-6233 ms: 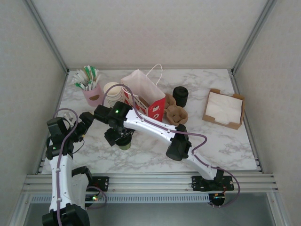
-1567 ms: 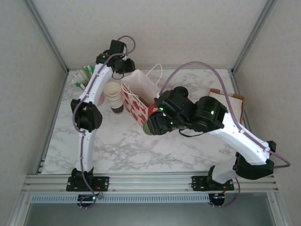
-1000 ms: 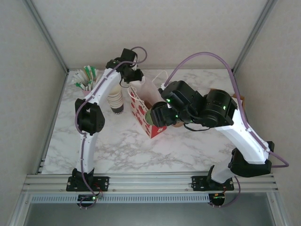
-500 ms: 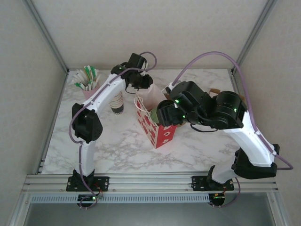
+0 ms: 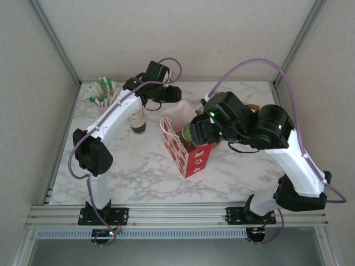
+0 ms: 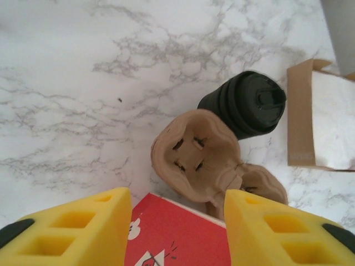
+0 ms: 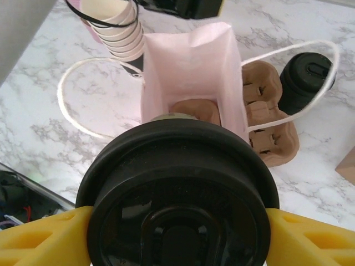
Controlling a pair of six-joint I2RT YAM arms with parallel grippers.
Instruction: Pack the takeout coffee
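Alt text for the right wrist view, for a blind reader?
The right claw grips the black-lidded takeout coffee, top toward the camera, over the open mouth of a pink-lined paper bag standing on the marble table. Beside the bag sit a stack of cream paper cups, a brown cup carrier and a black stack of lids.

bag (image 5: 190, 156) moved toward the front, takeout coffee (image 7: 177, 219) carried from table (image 5: 138, 177) over its mouth
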